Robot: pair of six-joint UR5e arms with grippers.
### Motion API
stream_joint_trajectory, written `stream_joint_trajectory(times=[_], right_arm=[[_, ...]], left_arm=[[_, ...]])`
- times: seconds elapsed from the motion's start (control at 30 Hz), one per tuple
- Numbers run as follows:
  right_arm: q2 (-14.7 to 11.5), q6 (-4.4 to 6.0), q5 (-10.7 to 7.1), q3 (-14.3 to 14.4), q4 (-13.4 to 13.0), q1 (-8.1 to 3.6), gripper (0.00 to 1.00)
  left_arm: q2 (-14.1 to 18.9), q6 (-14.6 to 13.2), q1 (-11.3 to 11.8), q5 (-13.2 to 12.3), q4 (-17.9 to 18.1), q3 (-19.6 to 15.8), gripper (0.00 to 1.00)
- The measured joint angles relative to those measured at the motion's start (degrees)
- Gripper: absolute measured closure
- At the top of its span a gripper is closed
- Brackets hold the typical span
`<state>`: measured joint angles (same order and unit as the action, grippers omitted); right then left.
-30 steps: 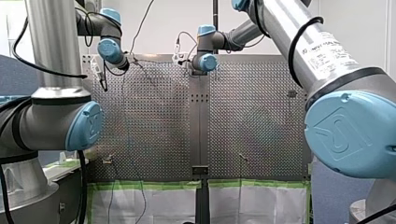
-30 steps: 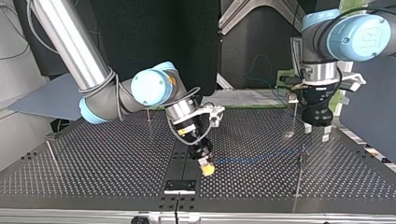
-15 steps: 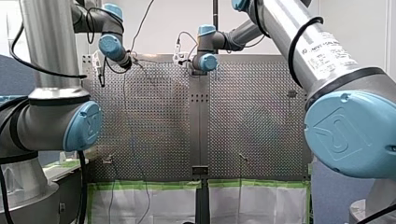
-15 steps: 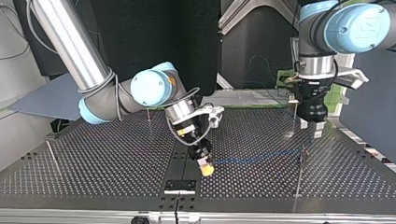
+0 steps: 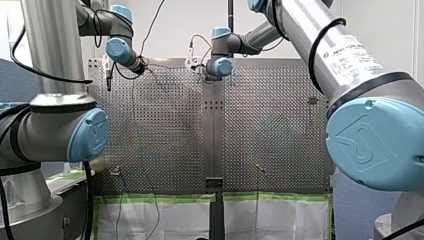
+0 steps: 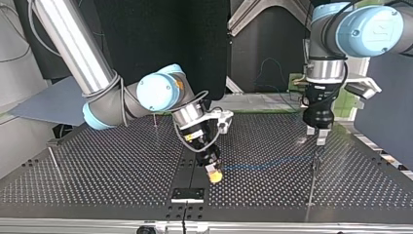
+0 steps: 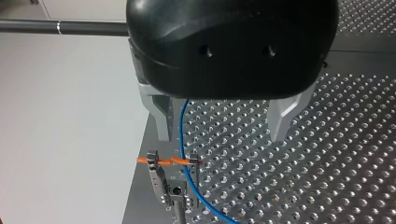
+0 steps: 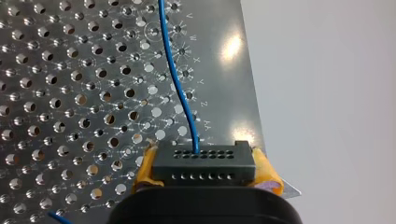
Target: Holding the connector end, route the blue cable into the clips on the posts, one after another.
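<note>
Clamping the connector (image 8: 204,162), my right hand (image 8: 205,171); left hand (image 7: 220,135) apart over clip (image 7: 161,182) w/ blue cable (image 7: 181,126).

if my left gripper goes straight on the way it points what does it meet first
Probably the clip on its post, ahead of my left gripper and nearer one jaw; the blue cable runs between the open jaws toward it. Depth is unclear, so it might pass beside it to the table.
</note>
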<state>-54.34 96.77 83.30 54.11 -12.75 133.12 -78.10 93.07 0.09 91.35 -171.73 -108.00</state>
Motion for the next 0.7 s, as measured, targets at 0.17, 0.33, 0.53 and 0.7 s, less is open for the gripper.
stream_joint_trajectory(times=[0.17, 0.33, 0.53, 0.7], right_arm=[[0.0, -0.04, 0.02, 0.0, 0.1, -0.02, 1.0], [0.0, -0.07, 0.08, 0.0, 0.2, 0.02, 1.0], [0.1, -0.07, 0.11, 0.0, 0.2, -0.01, 1.0], [0.1, 0.0, 0.11, 0.0, 0.1, -0.13, 1.0]], left_arm=[[-0.2, -0.2, 0.0, -0.4, 1.8, 0.6, 0.0], [-0.1, -0.3, -0.1, -0.4, 2.3, 1.7, 0.0], [-0.1, -0.1, -0.1, 0.1, 2.0, 1.9, 0.0], [-0.1, 0.0, -0.1, 0.9, 1.2, 1.9, 0.0]])
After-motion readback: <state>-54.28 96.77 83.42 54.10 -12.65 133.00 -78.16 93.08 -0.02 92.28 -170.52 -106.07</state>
